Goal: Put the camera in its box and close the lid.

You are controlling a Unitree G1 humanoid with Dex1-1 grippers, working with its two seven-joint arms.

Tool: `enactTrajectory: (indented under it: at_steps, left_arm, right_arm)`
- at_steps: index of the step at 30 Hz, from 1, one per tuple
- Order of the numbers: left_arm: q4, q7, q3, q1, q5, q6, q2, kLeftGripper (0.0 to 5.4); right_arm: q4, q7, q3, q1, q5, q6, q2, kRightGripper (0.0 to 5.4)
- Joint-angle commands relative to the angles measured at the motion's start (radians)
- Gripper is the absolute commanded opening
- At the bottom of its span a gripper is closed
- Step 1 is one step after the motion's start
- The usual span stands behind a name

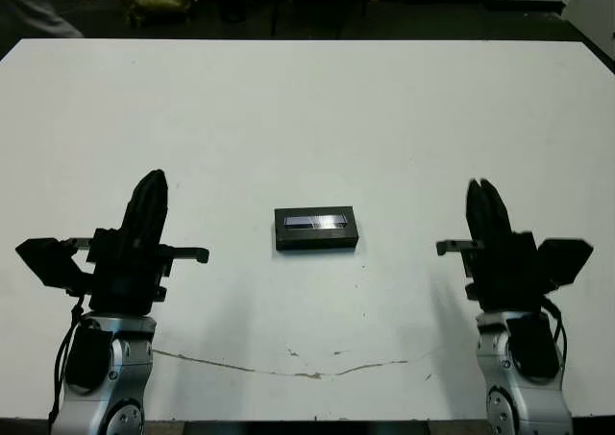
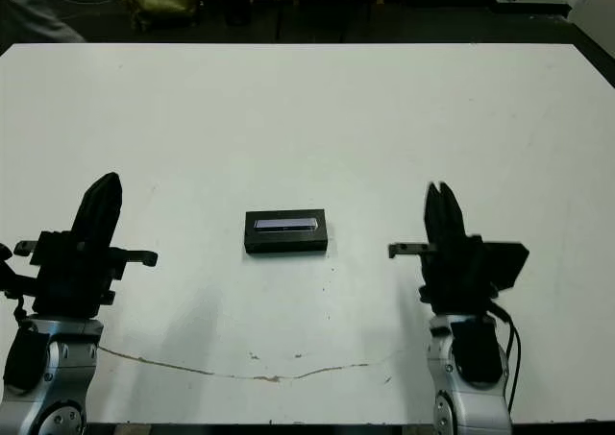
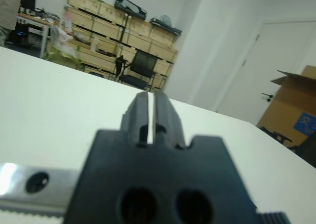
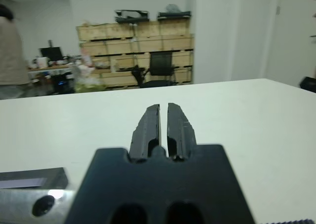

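Black lid [image 1: 316,222] with grey glossy strip, flat, closed on box, table centre.

The light is bright and even on my white table [image 1: 307,108]. The room past its far edge is dark in my eye views. My arms drop soft grey shadows near the near edge. The lid [image 1: 316,228] in the middle has a shiny strip that glints bluish-white, and a thin shadow sits on the side nearest me. My right gripper [image 1: 483,205] looks a little smeared at its tip. In my wrist views, my left gripper [image 3: 150,108] and its black body are very fuzzy, too close to be sharp. The shelves far behind look soft too. A metal bar [image 3: 29,182] shines white at one end.
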Motion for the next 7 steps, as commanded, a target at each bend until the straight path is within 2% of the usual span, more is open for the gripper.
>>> enactTrajectory:
  at_steps: [1, 4, 7]
  left_arm:
    - [0.034, 0.016, 0.005, 0.014, 0.016, -0.009, -0.004, 0.02]
    - [0.054, 0.019, 0.002, 0.008, 0.021, -0.023, -0.01, 0.02]
    - [0.061, 0.03, -0.008, -0.001, 0.027, -0.026, -0.02, 0.02]
  right_arm:
    - [0.11, -0.026, -0.012, 0.0, -0.041, -0.107, 0.004, 0.0]
    - [0.169, -0.028, -0.007, -0.005, -0.053, -0.165, 0.003, 0.0]
    - [0.195, -0.016, 0.0, -0.001, -0.046, -0.184, -0.002, 0.0]
